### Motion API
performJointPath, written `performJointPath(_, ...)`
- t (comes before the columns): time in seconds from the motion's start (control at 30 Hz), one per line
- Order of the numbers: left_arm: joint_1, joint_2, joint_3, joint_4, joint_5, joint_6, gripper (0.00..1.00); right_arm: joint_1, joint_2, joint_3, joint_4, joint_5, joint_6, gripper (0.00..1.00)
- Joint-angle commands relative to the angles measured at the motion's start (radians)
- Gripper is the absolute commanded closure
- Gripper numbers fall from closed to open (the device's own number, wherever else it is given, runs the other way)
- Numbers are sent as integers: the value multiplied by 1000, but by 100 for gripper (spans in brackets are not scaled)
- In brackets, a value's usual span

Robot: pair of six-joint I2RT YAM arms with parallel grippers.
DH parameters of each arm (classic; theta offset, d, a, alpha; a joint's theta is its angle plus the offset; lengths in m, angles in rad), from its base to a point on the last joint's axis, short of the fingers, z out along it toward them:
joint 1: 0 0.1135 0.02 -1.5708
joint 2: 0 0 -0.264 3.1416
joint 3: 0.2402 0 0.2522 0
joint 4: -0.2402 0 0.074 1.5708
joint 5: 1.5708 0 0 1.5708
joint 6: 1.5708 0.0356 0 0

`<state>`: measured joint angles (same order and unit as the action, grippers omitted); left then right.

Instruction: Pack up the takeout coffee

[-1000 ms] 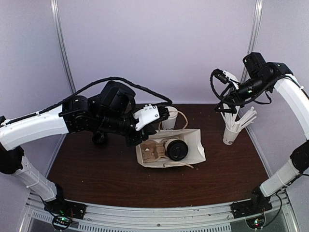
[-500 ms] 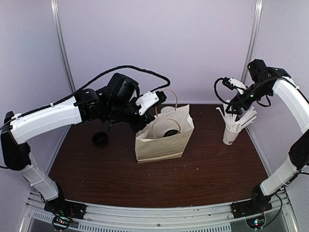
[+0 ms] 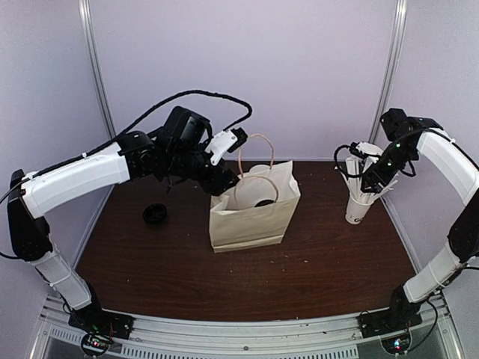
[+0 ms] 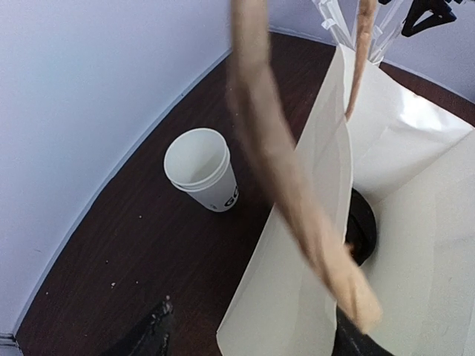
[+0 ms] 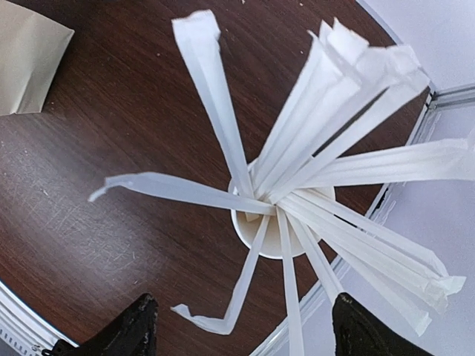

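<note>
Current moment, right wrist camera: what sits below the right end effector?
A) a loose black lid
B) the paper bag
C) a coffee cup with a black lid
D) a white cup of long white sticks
D: the right wrist view looks down on the white cup with long white sticks fanning out of it, between the open fingers of the right end effector.

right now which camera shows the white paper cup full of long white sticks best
Right wrist: it looks straight down into the white paper cup, sticks fanned out. Top external shows the cup small, side-on. Left wrist catches only stick tips.
</note>
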<state>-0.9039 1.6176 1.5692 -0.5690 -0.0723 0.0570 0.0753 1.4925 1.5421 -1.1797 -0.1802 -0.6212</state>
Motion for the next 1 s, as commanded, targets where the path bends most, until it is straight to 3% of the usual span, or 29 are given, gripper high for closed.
performJointPath(0.0,8,-25,39,19,-20,-21,31,-35,10,-12,25,79,40,21)
performJointPath(0.13,9,-44,37,17,-21,-25,30,-57,26,-7,49,64,65,24)
performJointPath(0.27,11,-49,35,12,-22,-24,30,-60,56,1,28,19,73,38)
performJointPath(0.4,18,-40,23,4,-9,-25,29,-60,76,3,2,-10,76,42)
performJointPath(0.63,19,-45,28,14,-5,-26,29,-60,66,6,-9,-12,79,69)
performJointPath(0.8,21,-46,51,-4,-24,-11,29,-61,59,59,-54,-34,89,94)
performJointPath(0.97,33,-70,61,-16,-44,4,28,-60,9,148,-110,-54,100,100)
